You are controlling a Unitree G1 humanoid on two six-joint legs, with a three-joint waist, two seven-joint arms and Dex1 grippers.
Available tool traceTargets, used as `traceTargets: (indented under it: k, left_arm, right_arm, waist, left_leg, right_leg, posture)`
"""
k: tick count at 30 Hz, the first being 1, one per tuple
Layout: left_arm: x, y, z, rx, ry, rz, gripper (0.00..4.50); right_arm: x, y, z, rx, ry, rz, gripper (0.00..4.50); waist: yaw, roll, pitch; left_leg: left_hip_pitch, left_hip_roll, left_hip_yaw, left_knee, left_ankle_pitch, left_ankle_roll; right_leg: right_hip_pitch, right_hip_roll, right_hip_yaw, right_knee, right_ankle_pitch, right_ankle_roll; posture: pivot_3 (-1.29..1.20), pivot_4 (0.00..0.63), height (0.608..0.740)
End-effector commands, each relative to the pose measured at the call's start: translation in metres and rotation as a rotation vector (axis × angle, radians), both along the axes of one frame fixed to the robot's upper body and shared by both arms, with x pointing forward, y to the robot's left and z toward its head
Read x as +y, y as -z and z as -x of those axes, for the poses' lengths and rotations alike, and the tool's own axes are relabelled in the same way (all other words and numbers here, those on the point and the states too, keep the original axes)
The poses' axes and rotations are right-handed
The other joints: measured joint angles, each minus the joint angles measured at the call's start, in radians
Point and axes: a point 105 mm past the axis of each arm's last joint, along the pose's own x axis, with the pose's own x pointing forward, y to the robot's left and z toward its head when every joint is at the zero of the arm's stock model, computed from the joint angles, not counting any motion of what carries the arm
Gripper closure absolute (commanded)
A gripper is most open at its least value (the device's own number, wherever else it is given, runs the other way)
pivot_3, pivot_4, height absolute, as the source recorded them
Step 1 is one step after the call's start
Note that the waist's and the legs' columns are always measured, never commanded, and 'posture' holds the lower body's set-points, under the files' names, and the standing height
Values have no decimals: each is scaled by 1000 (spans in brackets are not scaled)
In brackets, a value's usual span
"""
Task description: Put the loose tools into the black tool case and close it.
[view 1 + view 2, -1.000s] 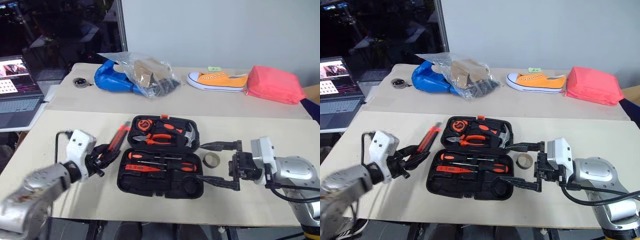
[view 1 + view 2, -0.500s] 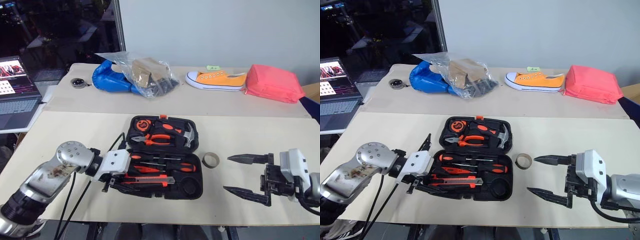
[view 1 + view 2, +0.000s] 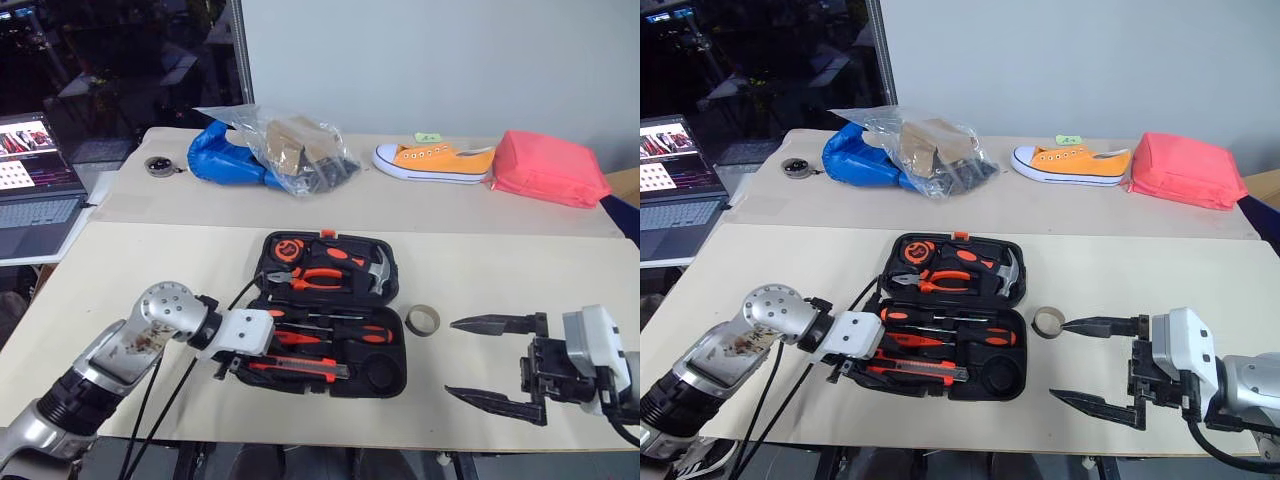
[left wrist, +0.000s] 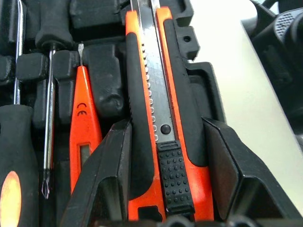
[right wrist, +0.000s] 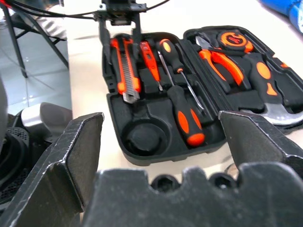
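Observation:
The black tool case point(image 3: 378, 372) lies open in the middle of the near table. Two screwdrivers point(image 3: 335, 331) and a slim orange driver point(image 4: 84, 127) rest in its front half. My left gripper point(image 3: 262, 362) reaches in from the case's left end, shut on the orange-and-black utility knife point(image 4: 156, 109), which lies along the front recess. The beige tape roll point(image 3: 421, 320) sits on the table just right of the case. My right gripper point(image 3: 450, 358) hangs open and empty to the right of the roll, near the table's front edge.
Pliers point(image 3: 318, 278), a hammer point(image 3: 377, 270) and a tape measure point(image 3: 286, 247) fill the lid half. On the far table are a clear plastic bag point(image 3: 290, 145), an orange shoe point(image 3: 435, 160) and a pink pouch point(image 3: 548, 168). A laptop point(image 3: 35, 185) stands at the left.
My left arm swung the utility knife from the table left of the case in over the case's front half, turning its wrist. My right gripper drew back to the right, away from the case.

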Motion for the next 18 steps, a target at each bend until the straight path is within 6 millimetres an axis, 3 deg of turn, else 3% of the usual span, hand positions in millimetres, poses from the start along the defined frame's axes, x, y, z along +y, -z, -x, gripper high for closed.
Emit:
traceTargets:
  k: [1,6,8,9,12,18]
  left_arm:
    - [-4,4,3,-2,8,-14,2773]
    - [-6,10,0,-11,-4,-27,2773]
    - [-9,9,3,-1,6,-15,1760]
    - [-12,6,5,10,0,9,1514]
    - [-25,-18,9,61,-31,167,317]
    - [-13,-56,6,113,-161,384,222]
  right_arm:
    - [5,-9,1,-44,-33,-8,0]
    - [6,-9,1,-45,-35,-12,0]
    - [6,-9,1,-45,-33,-13,0]
    - [5,-9,1,-45,-32,-12,0]
    - [5,-9,0,-44,-26,-11,0]
    - [4,-8,-2,-49,-14,-14,0]
  waist:
    - [0,0,0]
    - [3,1,0]
    - [4,2,-1]
    - [3,2,-1]
    - [-1,2,-1]
    - [-2,1,-1]
  left_leg:
    - [0,0,0,0,0,0]
    - [2,0,0,1,0,0]
    - [2,0,0,1,0,0]
    - [2,-1,0,2,0,0]
    - [1,0,0,2,0,0]
    - [1,1,-1,1,0,0]
  right_leg:
    - [0,0,0,0,0,0]
    - [3,0,0,0,0,0]
    - [3,0,0,0,0,0]
    - [3,0,0,0,0,0]
    - [3,0,0,0,0,1]
    - [2,1,0,1,-1,1]
  posture:
    - [0,150,740]
    - [0,150,740]
    - [0,150,740]
    - [0,150,740]
    - [0,150,740]
    - [0,150,740]
